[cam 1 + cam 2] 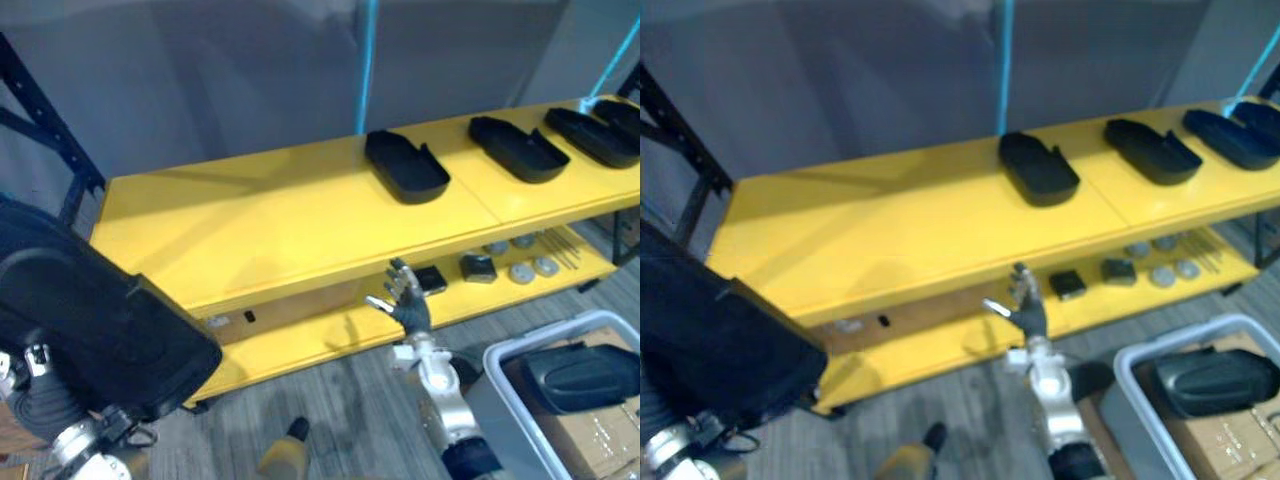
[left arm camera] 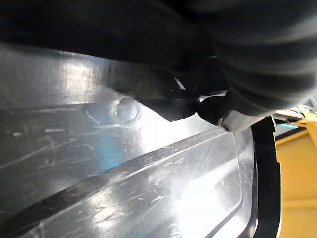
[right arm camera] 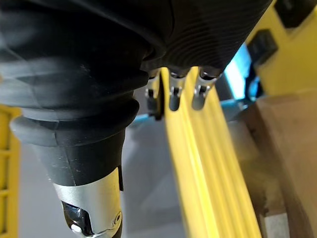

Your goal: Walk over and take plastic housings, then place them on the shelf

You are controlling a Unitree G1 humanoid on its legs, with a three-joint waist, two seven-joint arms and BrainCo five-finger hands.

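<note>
Nearest, low on the robot's left, a big black plastic housing (image 1: 95,325) is carried at the left robot hand (image 1: 42,405). The left wrist view looks straight onto its glossy inner face. How that hand grips it cannot be told, since the housing hides it.

The right robot hand (image 1: 405,295) is raised in front of the shelf's lower level. Its fingers are straight and spread, and it holds nothing.

Low on the right stands a grey bin (image 1: 500,385) with cardboard inside it. Another housing in the bin (image 1: 580,375) waits to be fetched.

Beyond is the yellow shelf (image 1: 250,220). Its lower level carries small parts (image 1: 478,267). On the right half of its top board lies a row of shelved housings (image 1: 405,165), at least three, spaced apart except at the far right end, where two lie close together. The left half is bare.

Judging from this, the task is well under way. Several pieces are placed and one is in hand near the free stretch of board. It is not yet set down, and at least one more is left in the bin.
</note>
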